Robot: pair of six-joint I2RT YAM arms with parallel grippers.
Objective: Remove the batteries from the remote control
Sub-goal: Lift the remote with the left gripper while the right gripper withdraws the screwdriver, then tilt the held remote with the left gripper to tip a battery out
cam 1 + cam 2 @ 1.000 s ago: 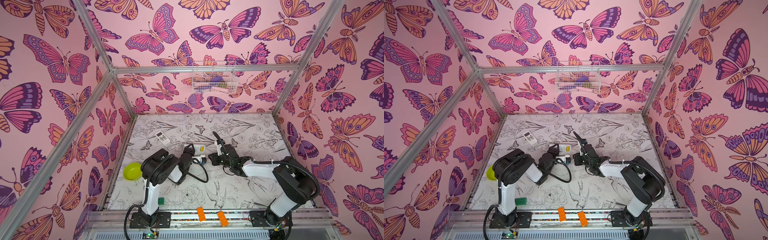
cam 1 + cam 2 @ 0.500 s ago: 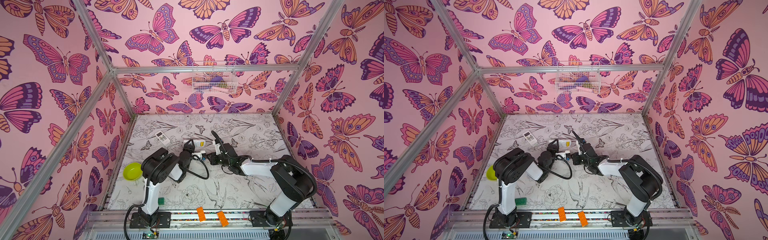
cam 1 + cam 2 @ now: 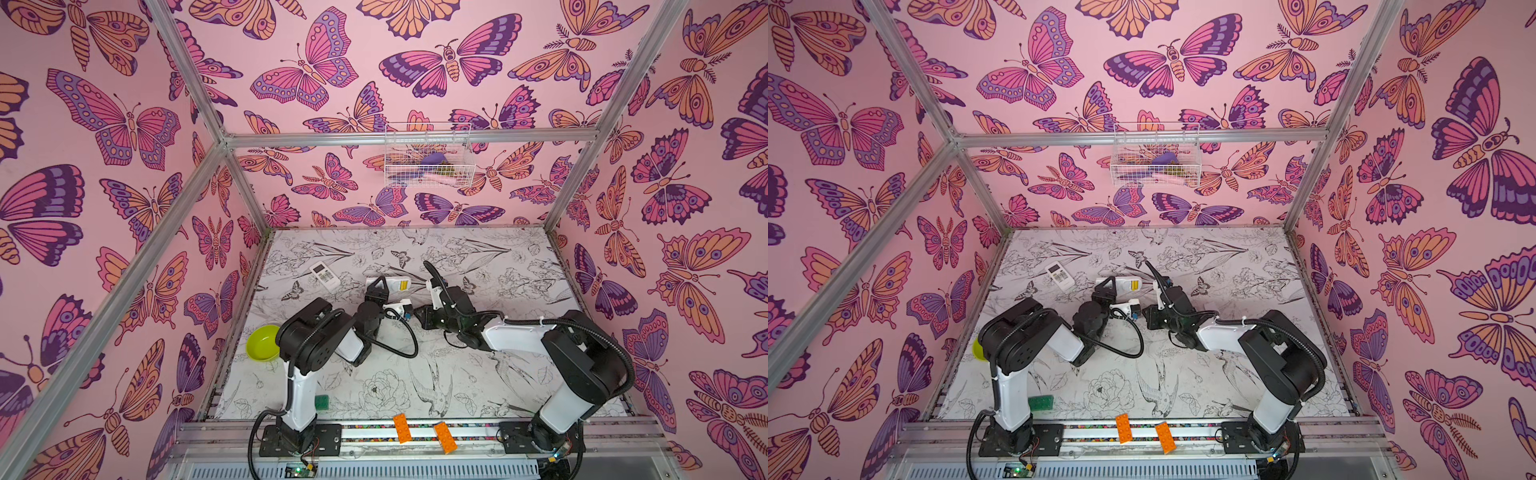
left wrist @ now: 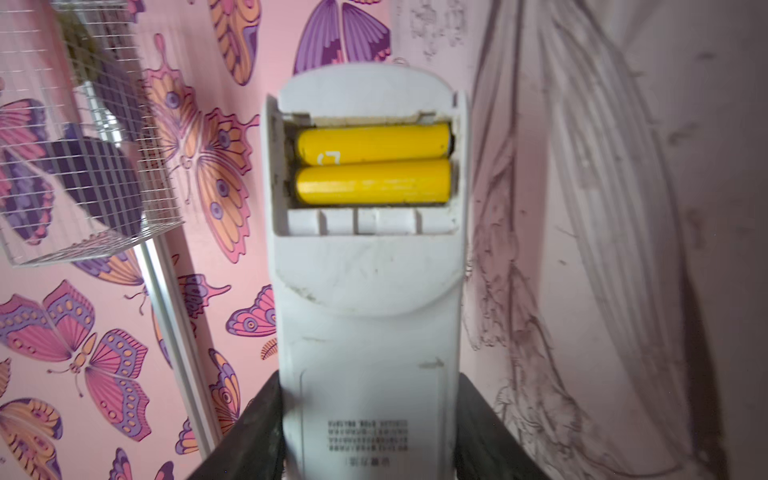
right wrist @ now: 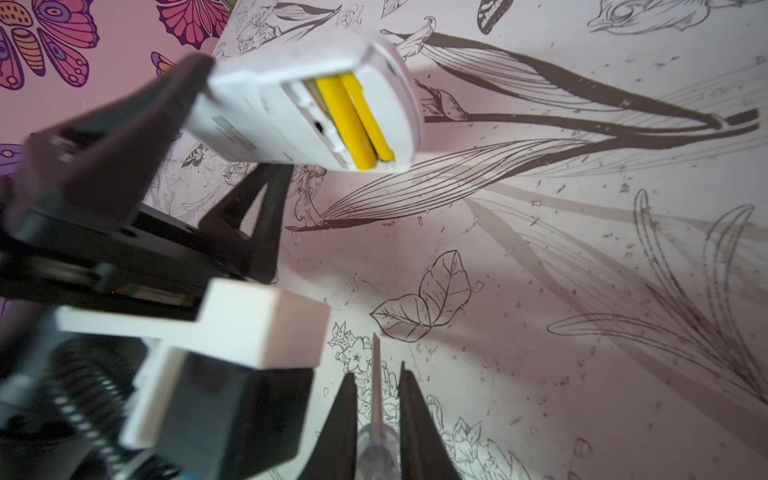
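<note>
1. Since a second ago, my left arm has carried the white plastic remote control (image 4: pixel 365 299) further toward the back wall. The right arm has shifted only slightly.
2. Two yellow cylindrical batteries (image 4: pixel 374 183) lie side by side in the remote's open compartment. The cover is off, and the compartment is at the end away from the grip.
3. I judge them light, rigid and smooth, so they are likely to roll once free, and they look snug against the contacts. I doubt the jaws would fit in the well, so I'd pry at one end of a battery, not its middle.
4. Left end effector (image 3: pixel 378 286): jaws about half spread, clamped on the remote's lower body from both sides and holding it above the bench (image 3: pixel 478 374).
5. Right end effector (image 5: pixel 376 382): jaws nearly together, pinching a clear-handled screwdriver (image 5: pixel 376 446) whose thin metal shaft points forward. The tip stops short of the remote and does not touch it.
</note>
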